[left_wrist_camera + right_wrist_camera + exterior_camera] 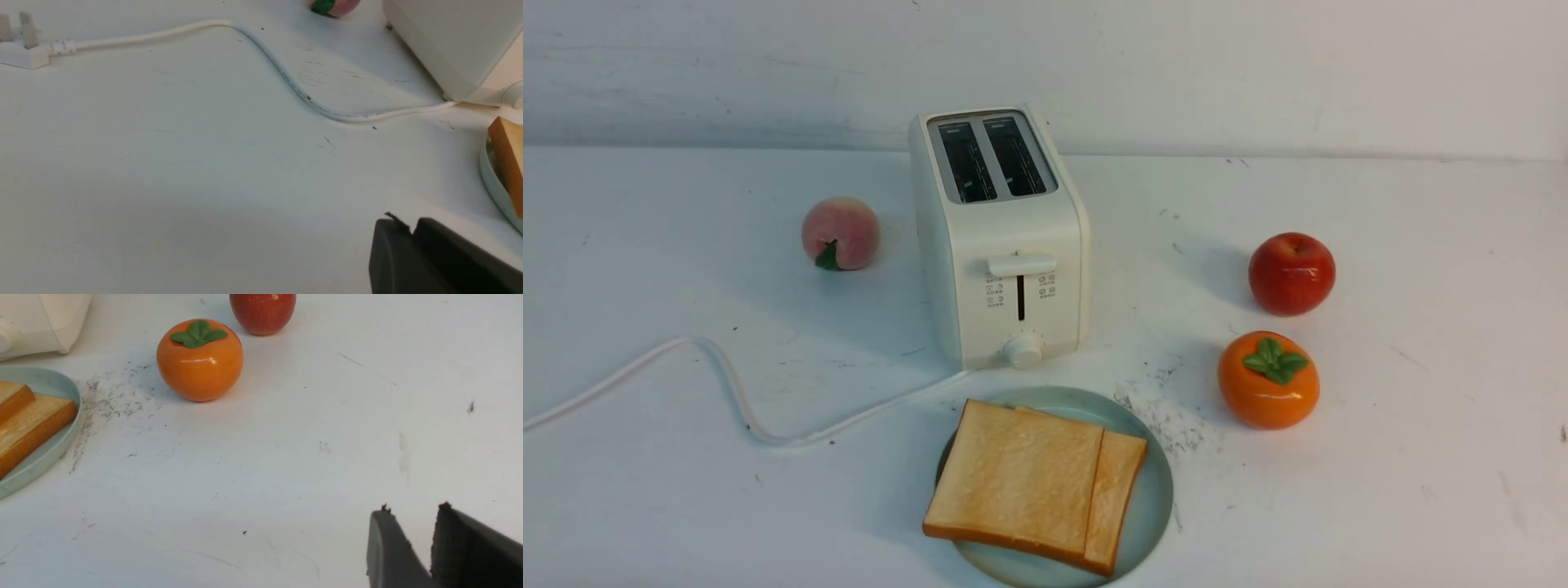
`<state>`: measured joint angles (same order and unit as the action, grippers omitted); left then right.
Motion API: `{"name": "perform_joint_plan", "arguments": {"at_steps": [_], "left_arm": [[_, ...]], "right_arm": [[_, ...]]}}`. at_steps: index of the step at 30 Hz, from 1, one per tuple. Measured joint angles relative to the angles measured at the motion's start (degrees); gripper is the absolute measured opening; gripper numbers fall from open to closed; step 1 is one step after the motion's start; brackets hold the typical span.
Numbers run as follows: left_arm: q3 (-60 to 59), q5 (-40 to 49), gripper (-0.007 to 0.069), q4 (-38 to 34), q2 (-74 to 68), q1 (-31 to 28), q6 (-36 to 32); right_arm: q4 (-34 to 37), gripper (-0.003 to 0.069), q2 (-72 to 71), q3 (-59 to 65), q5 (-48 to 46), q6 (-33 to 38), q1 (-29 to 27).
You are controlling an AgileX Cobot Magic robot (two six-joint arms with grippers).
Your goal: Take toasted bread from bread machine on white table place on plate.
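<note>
Just above the white table [184,171], the left gripper [410,232] hangs with its two dark fingers pressed nearly together, only a thin seam between them, and nothing held. Bare tabletop lies directly beneath it. Just to one side of its fingertips is the rim of the plate [492,183], with an orange-brown crust edge of the toasted bread [508,159] lying on it. Beyond the tips, the white cord [286,77] snakes across the surface from the bread machine [449,45] to a white plug [22,49], and part of a pink peach [335,5] shows farther off.

Over on the other side, the right gripper [412,526] stands with a narrow but clear gap between its fingers; it grips nothing and touches nothing. Ahead of it and well apart sits an orange persimmon [200,361] with a green leaf cap, and past that a red apple [262,312]. A patch of grey scuffs lies between the persimmon and the plate.

From the front view neither gripper shows. Both square slices rest flat on the pale blue-green plate [1152,490], one overlapping the other so only a strip of the lower slice shows; their faces are golden-tan, their edges darker. The plate lies just in front of the toaster, whose two slots stand empty.
</note>
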<state>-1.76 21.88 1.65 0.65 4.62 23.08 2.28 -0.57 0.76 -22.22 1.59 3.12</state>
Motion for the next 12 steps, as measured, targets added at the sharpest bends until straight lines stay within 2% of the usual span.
{"name": "perform_joint_plan", "arguments": {"at_steps": [12], "left_arm": [[0.0,0.0,0.0074,0.0,0.0,0.0,0.0]], "right_arm": [[0.0,0.0188,0.0,0.0,0.0,0.0,0.0]]}}
